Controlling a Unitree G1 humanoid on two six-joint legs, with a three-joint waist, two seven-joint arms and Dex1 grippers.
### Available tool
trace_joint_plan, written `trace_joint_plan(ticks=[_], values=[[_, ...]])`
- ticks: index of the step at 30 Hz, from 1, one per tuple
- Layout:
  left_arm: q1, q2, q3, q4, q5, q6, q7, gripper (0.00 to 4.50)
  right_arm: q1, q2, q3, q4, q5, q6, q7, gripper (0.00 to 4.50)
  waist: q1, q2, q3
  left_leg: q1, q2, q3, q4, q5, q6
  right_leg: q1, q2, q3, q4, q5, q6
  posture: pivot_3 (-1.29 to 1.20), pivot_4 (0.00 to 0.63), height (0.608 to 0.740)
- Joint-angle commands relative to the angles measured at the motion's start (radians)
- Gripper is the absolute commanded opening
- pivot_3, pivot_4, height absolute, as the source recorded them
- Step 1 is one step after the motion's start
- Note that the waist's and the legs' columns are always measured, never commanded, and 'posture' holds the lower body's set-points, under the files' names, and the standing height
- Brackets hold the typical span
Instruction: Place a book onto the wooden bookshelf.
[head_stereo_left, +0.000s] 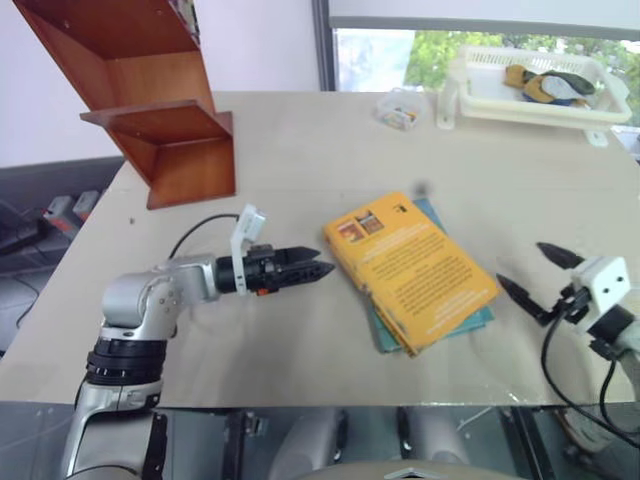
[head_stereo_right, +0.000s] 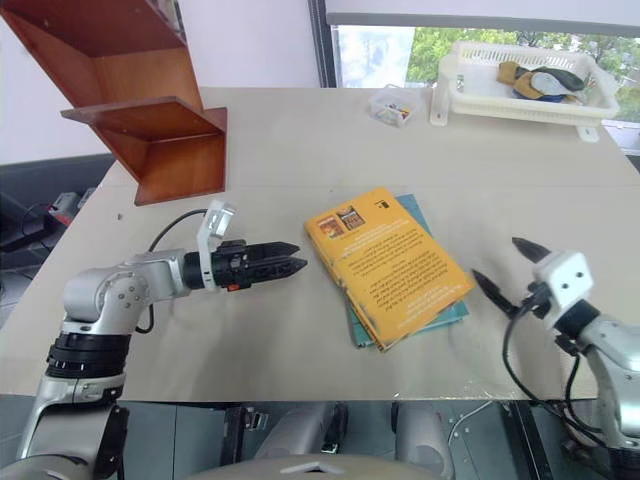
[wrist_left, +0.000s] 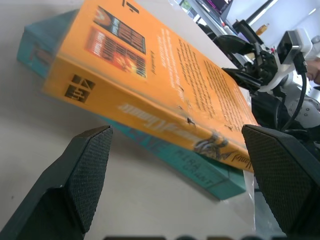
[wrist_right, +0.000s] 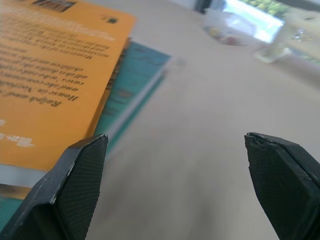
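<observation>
The tabletop (head_stereo_left: 300, 150) carries the wooden bookshelf (head_stereo_left: 150, 110) at far left. The book (head_stereo_left: 410, 265) lies flat mid-tabletop on a teal book (head_stereo_left: 480, 318), long axis running far-left to near-right. The left gripper (head_stereo_left: 318, 268) and right gripper (head_stereo_left: 530, 275) flank it, fingers wide, empty.

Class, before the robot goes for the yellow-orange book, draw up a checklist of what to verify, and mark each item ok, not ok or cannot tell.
1. Left gripper open: ok, fingers apart in its wrist view.
2. Right gripper open: ok.
3. Yellow-orange book free on top: ok, it lies on the teal book, nothing on it.
4. Book's spine facing the left gripper: ok.
5. Either gripper touching the book: not ok, both stand clear.
6. Wooden bookshelf board free for the book: cannot tell.
</observation>
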Motion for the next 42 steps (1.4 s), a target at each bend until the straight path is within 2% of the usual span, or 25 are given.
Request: trace_joint_plan(ticks=[1,8,11,16,29,33,37,42], values=[[0.017,0.027,0.016,-0.055,-0.006,-0.057,-0.043,4.46,-0.028,0.018,0.042,-0.061,-0.010,0.020,-0.025,4.50,0.001,0.000,0.000,0.000,0.000,0.000,0.000,0.001,-0.001,0.000,0.000,0.000,0.000,0.000,0.000,0.00,0.150,0.699],[0.080,0.043,0.035,-0.045,0.110,-0.421,-0.177,4.46,-0.049,0.001,0.014,-0.010,-0.005,0.013,-0.017,4.50,0.012,0.000,0.000,0.000,-0.001,0.000,-0.005,0.001,-0.002,0.000,-0.001,0.000,-0.005,0.000,-0.001,0.00,0.150,0.699],[0.078,0.038,0.038,-0.021,0.131,-0.514,-0.210,4.46,-0.080,0.004,0.037,0.001,-0.010,0.012,-0.012,4.50,0.014,0.000,0.000,-0.001,0.000,0.000,-0.005,0.001,-0.002,0.000,-0.001,0.000,-0.007,0.000,-0.001,0.00,0.150,0.699],[0.097,0.032,0.047,-0.022,0.110,-0.587,-0.270,4.46,-0.139,0.037,0.104,0.001,-0.022,0.022,-0.018,4.50,0.015,0.000,0.000,-0.001,0.000,0.000,-0.006,0.001,-0.001,0.000,-0.001,-0.002,-0.007,0.001,-0.001,0.00,0.150,0.699],[0.112,0.046,0.101,-0.035,0.019,-0.585,-0.359,4.46,-0.242,0.068,0.179,0.053,-0.047,0.026,-0.012,4.50,0.018,0.000,0.000,-0.002,0.000,-0.002,-0.006,0.001,-0.001,-0.001,-0.001,-0.004,-0.009,0.001,-0.002,0.00,0.150,0.699],[0.121,0.041,0.106,-0.027,0.029,-0.587,-0.337,4.46,-0.225,0.037,0.129,0.059,-0.036,0.020,-0.005,4.50,0.020,0.000,0.000,-0.002,0.000,-0.002,-0.006,0.001,-0.001,-0.001,-0.001,-0.004,-0.009,0.001,-0.002,0.00,0.150,0.699],[0.123,0.034,0.110,-0.009,0.011,-0.543,-0.295,4.46,-0.154,-0.036,0.000,0.049,0.014,0.020,0.029,4.50,0.025,0.000,0.000,-0.002,0.000,-0.003,-0.006,0.001,0.000,-0.001,-0.001,-0.005,-0.010,0.001,-0.002,0.00,0.150,0.699],[0.130,0.043,0.120,-0.011,-0.058,-0.461,-0.323,4.46,-0.002,-0.099,-0.182,-0.075,0.227,0.111,0.135,4.50,0.023,0.000,0.000,-0.003,0.000,-0.005,-0.006,0.001,0.000,0.000,-0.001,-0.006,-0.011,0.001,-0.002,0.00,0.150,0.699]])
